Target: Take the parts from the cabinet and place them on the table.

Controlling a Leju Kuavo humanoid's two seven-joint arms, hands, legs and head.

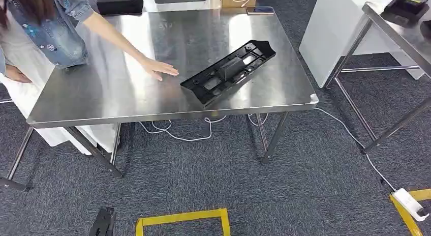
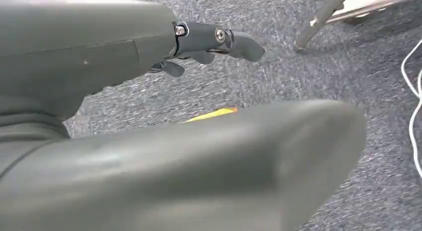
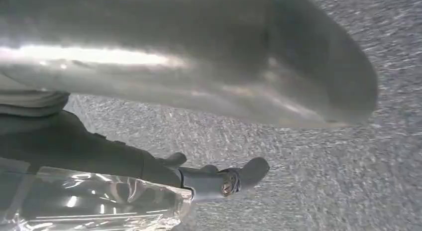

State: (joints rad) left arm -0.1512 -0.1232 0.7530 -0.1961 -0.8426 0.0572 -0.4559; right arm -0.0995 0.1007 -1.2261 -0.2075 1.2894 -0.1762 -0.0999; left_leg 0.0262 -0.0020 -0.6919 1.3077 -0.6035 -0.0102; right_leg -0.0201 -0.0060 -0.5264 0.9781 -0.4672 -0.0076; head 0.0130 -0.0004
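Person: a person [image 1: 48,30] in a denim jacket leaned in from the table's left edge, one flat hand [image 1: 161,68] resting on the steel just beside the part.
Part: one long black plastic part [image 1: 229,71] lay diagonally on the table [image 1: 127,93], right of centre, toward the front edge.
Left hand: the left hand [image 2: 209,44] hung over the carpet, fingers loosely apart, holding nothing.
Right hand: the right hand [image 3: 219,178] also hung over the carpet, fingers extended, nothing between them; clear crinkled film [image 3: 89,201] lay along its wrist.
Risk: the person's hand sat so close to the part that any new reach toward the table could meet it. The part's near end lay close to the front edge, so a nudge might tip it off.
Cable risk: a white cable [image 1: 350,134] trailed across the floor to a power strip [image 1: 410,203] on the right, a likely snag for a walking robot.
Surface: polished stainless steel, reflective, probably slippery.
Room: grey carpet [image 1: 213,170], yellow floor tape [image 1: 183,218], a second steel table [image 1: 401,32] at right, black cases [image 1: 119,2] past the far edge.
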